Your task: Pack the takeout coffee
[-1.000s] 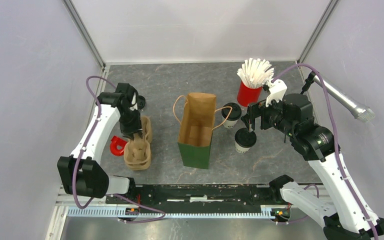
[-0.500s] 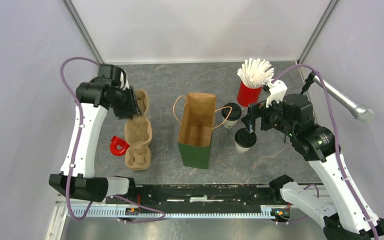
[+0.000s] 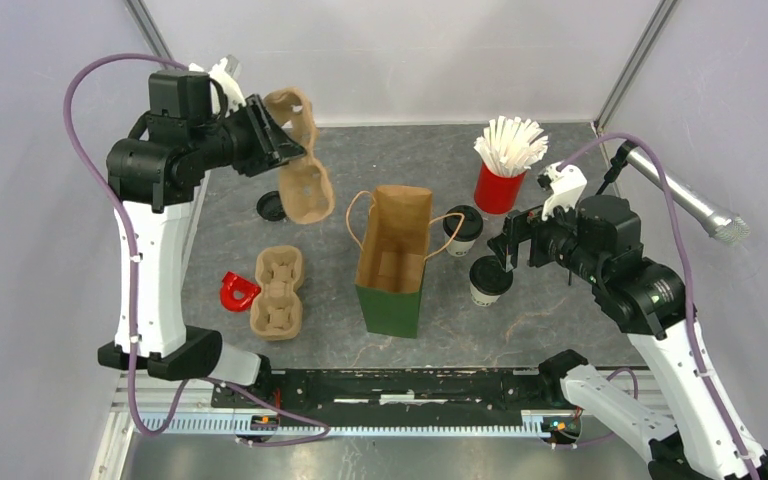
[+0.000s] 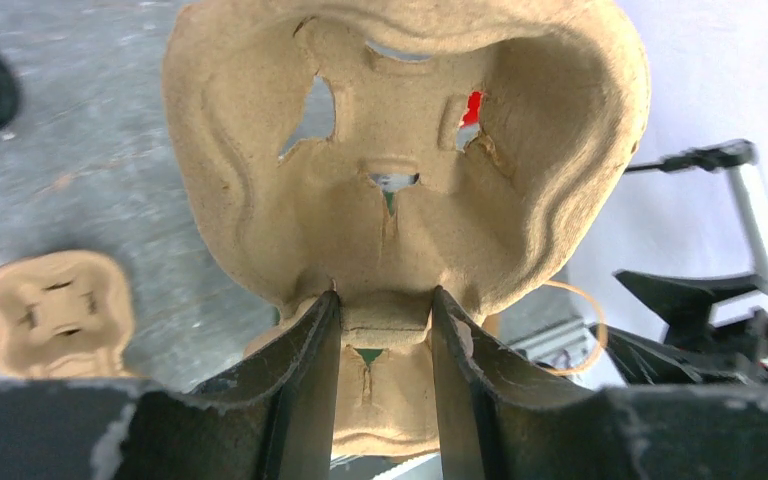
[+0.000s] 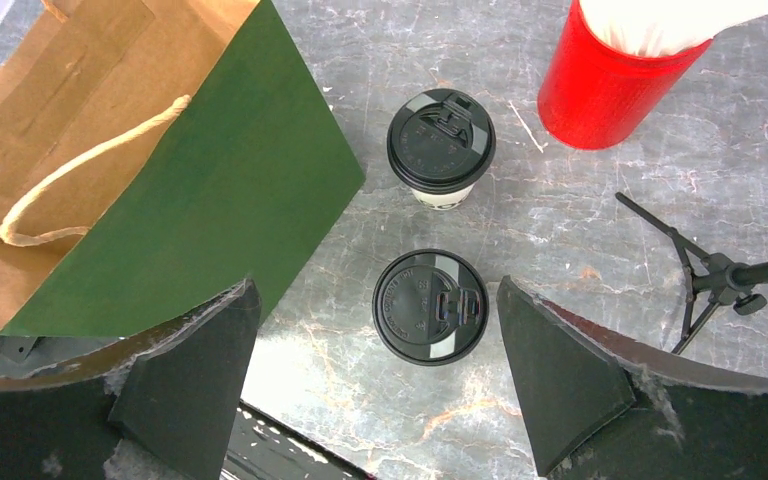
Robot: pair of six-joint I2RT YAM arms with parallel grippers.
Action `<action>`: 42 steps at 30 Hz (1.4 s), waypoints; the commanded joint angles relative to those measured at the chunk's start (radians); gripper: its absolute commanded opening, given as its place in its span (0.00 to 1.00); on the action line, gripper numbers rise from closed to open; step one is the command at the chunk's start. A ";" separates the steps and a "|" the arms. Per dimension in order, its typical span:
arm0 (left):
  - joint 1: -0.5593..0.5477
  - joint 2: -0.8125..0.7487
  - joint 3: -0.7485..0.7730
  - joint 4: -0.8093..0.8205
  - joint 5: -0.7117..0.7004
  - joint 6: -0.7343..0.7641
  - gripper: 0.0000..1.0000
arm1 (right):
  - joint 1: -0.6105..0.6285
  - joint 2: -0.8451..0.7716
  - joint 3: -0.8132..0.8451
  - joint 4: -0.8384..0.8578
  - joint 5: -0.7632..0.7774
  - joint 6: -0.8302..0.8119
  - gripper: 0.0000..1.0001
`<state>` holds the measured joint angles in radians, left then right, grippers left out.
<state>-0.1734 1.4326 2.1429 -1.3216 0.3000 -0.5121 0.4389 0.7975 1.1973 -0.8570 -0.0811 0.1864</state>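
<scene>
Near left: a spare carrier (image 3: 277, 305) lies flat on the tabletop (image 3: 560, 310), pockets up and empty.

Centre: the bag (image 3: 392, 262) stands upright with its mouth open upward (ready to be loaded from above).

Right of the bag: both coffees stand upright and lidded on the tabletop, and neither is packed yet. The near cup (image 5: 430, 305) stands apart from the bag. The far cup (image 5: 441, 147) stands near the bag's right handle.

Right end effector (image 3: 507, 243): its fingers are spread wide and hold nothing. It hovers above the near cup, with one finger to each side of it in the wrist view. It appears to be lined up to grasp that cup.

Behind the cups: the straw cup (image 3: 498, 187) stands near the far cup, so a reach to the far cup would call for care.

Far left: the left end effector (image 4: 385, 325) is clamped on the central ridge of the held carrier (image 3: 300, 160). The carrier hangs tilted in the air, clear of the tabletop. It is probably meant to seat the cups, so that they go into the bag steady.
</scene>
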 commanded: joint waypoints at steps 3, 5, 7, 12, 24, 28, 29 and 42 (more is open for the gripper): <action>-0.142 0.042 0.151 0.092 0.077 -0.146 0.27 | 0.005 -0.035 0.054 -0.022 0.029 0.024 0.95; -0.184 0.038 0.164 0.119 0.078 -0.179 0.27 | 0.004 -0.041 0.060 -0.032 0.029 0.028 0.95; -0.228 0.033 0.174 0.135 0.071 -0.199 0.27 | 0.004 -0.044 0.067 -0.044 0.032 0.030 0.95; -0.314 0.013 0.173 0.194 0.106 -0.240 0.27 | 0.005 -0.055 0.072 -0.056 0.032 0.035 0.95; -0.481 -0.007 -0.070 0.336 0.047 -0.264 0.27 | 0.004 -0.053 0.085 -0.061 0.034 0.043 0.95; -0.499 0.036 -0.067 0.281 -0.012 -0.232 0.26 | 0.004 -0.042 0.094 -0.073 0.051 0.035 0.95; -0.502 0.055 -0.056 0.259 -0.023 -0.225 0.26 | 0.004 -0.041 0.094 -0.074 0.050 0.034 0.95; -0.537 0.182 -0.024 0.110 -0.103 -0.176 0.27 | 0.004 -0.041 0.076 -0.073 0.044 0.014 0.96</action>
<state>-0.7029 1.5803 2.0682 -1.1767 0.2218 -0.7452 0.4389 0.7593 1.2564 -0.9409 -0.0441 0.2119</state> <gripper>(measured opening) 0.423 0.960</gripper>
